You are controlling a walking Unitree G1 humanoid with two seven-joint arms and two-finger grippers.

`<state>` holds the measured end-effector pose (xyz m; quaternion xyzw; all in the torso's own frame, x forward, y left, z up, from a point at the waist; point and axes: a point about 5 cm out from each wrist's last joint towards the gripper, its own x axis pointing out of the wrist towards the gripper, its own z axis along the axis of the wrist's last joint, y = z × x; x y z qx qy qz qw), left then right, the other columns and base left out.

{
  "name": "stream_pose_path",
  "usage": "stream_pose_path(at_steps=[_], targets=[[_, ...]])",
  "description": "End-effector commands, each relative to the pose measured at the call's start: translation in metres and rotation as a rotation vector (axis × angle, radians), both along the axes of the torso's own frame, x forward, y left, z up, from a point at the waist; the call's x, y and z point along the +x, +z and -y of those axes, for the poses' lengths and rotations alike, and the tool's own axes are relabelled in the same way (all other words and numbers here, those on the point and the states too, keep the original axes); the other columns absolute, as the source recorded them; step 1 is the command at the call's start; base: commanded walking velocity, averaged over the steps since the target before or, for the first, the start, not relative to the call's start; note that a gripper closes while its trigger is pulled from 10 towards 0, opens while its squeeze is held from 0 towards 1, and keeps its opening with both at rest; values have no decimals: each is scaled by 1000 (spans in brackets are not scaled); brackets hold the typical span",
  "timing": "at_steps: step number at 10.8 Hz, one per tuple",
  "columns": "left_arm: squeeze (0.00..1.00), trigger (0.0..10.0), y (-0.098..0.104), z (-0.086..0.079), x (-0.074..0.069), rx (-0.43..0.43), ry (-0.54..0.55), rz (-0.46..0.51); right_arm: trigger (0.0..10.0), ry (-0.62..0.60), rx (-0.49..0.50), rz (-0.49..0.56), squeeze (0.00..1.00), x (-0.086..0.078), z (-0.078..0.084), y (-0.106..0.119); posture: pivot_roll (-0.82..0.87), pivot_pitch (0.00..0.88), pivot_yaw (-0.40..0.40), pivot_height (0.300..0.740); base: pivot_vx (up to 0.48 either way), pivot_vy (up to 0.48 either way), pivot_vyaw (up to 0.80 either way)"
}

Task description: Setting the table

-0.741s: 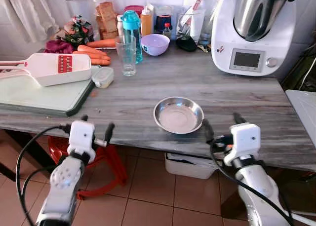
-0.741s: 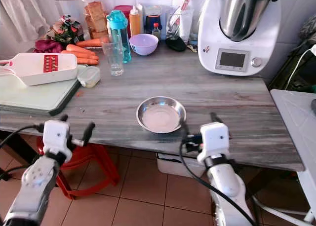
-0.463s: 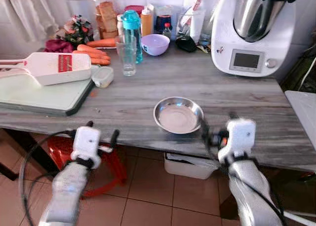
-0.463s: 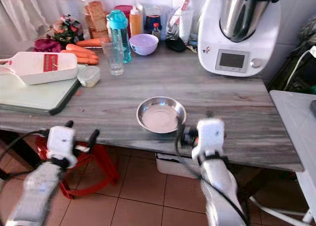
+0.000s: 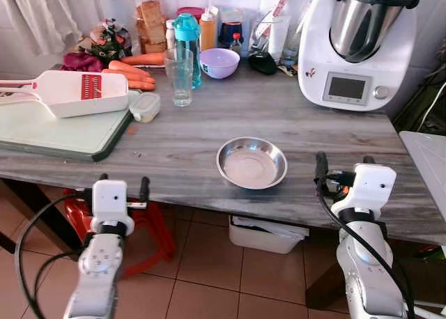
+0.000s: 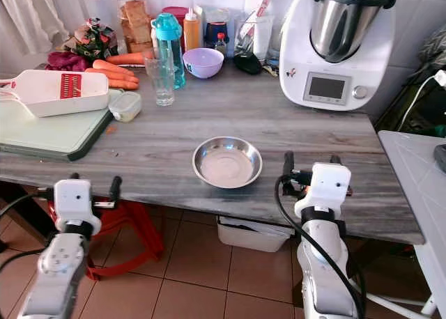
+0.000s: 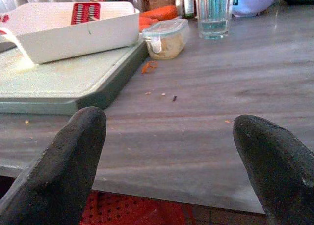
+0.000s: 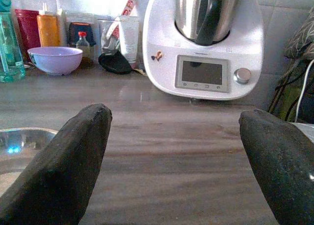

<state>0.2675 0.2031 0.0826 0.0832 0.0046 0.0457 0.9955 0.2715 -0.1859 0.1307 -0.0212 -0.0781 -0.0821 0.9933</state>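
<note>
Black fingers, right gripper (image 5: 343,167): spread wide, holding nothing; hovers at the table's near edge.
Steel bowl (image 5: 251,163): task's thing; sits upright and empty on the grey wooden table (image 5: 334,134), near the right gripper on its inner side, apart from the fingers. In the right wrist view its rim shows beside one finger (image 8: 64,168).
Beyond right gripper: white kitchen machine (image 5: 357,44) at the far side of the table, straight ahead of the fingers.
Left gripper (image 5: 122,187): fingers wide apart, empty; hangs just off the near edge, just above tabletop level.
Ahead of left gripper: green cutting board (image 5: 52,127) with the white slicer (image 5: 70,94) on it; small lidded box (image 5: 145,108) just beside the board; drinking glass (image 5: 179,76) and blue bottle (image 5: 187,39) farther off.
Step in hand (judgement): approach; nothing grasped yet, bowl likely the first item.
Next move (judgement): right gripper must shift inward towards the bowl and bring its fingers over the thin rim; the shallow, slick metal may slide if pinched off-centre.
</note>
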Motion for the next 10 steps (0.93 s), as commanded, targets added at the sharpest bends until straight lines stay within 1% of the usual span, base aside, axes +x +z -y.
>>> stream_pose_path(at_steps=[1,2,3,4,5,6,7,8,9,10], targets=[[0,10000,-2,-3,1,25,-13,-13,10000,-29,9,-16,0,-5,4,-5,33,0,-16,740,0,0,0],[0,10000,-2,-1,5,40,-47,-16,10000,-23,1,-38,0,-14,3,-12,20,0,-10,740,0,0,0],[0,10000,-2,1,7,44,-55,-16,10000,-17,5,-55,0,-17,0,-15,12,0,-9,740,0,0,0],[0,10000,-2,7,10,38,-71,-15,10000,17,10,-72,0,-24,-7,-18,-5,0,-12,740,0,0,-800],[0,10000,-3,9,11,35,-76,-14,10000,28,4,-69,0,-25,-8,-17,-9,0,-13,740,0,0,-800],[0,10000,-5,17,11,19,-85,-10,10000,26,6,-77,0,-30,-3,-19,-12,0,-13,740,0,0,-594],[0,10000,-5,20,10,15,-87,-8,10000,27,4,-80,0,-33,-2,-21,-11,0,-12,740,0,0,0],[0,10000,-7,23,8,6,-89,-12,10000,27,-2,-98,0,-39,0,-25,-13,0,-8,740,0,0,0],[0,10000,-8,24,8,5,-96,-15,10000,27,-2,-100,0,-39,-1,-25,-13,0,-5,740,0,0,0],[0,10000,-7,23,10,4,-95,-13,10000,25,4,-92,0,-36,-1,-24,-12,0,-3,740,0,0,0]])
